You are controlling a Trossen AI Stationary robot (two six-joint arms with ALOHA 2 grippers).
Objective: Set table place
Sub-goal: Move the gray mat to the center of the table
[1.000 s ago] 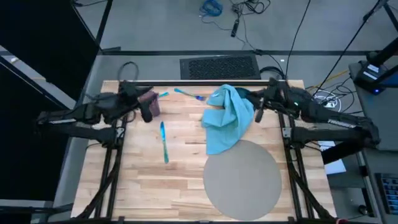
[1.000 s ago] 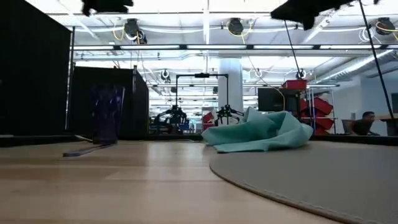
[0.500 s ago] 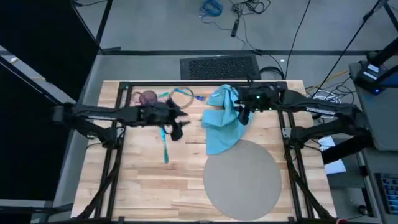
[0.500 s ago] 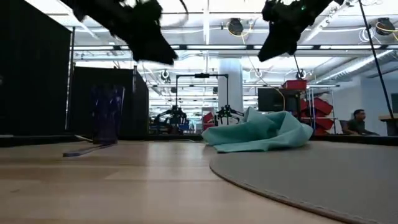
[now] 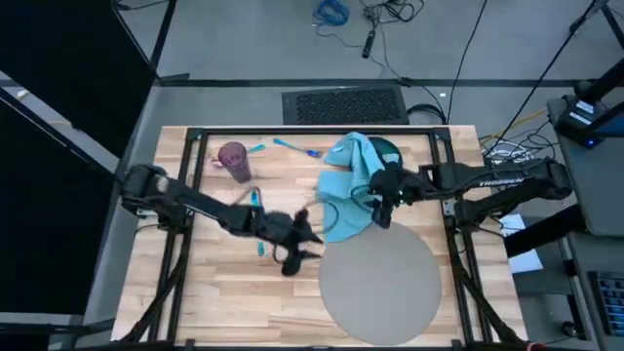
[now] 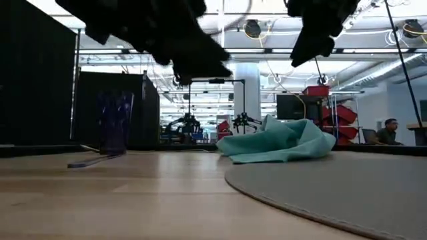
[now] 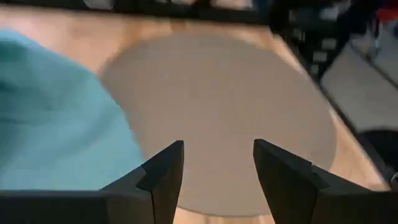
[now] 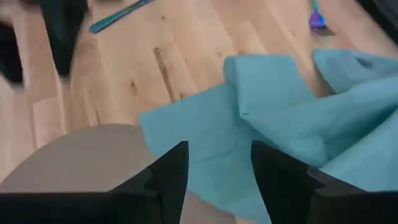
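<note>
High view, round grey placemat (image 5: 380, 281) flat on table (image 5: 224, 292), both hands open above

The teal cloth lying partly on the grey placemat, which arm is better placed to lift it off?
Probably the right. Its gripper hangs open directly over the teal cloth, near the grey placemat. The left gripper is also open but sits beside the cloth's edge over bare table.

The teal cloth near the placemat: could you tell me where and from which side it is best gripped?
Probably from above, at a raised fold of the teal cloth. It lies crumpled, one edge overlapping the placemat, and the open right gripper hangs over it.
</note>
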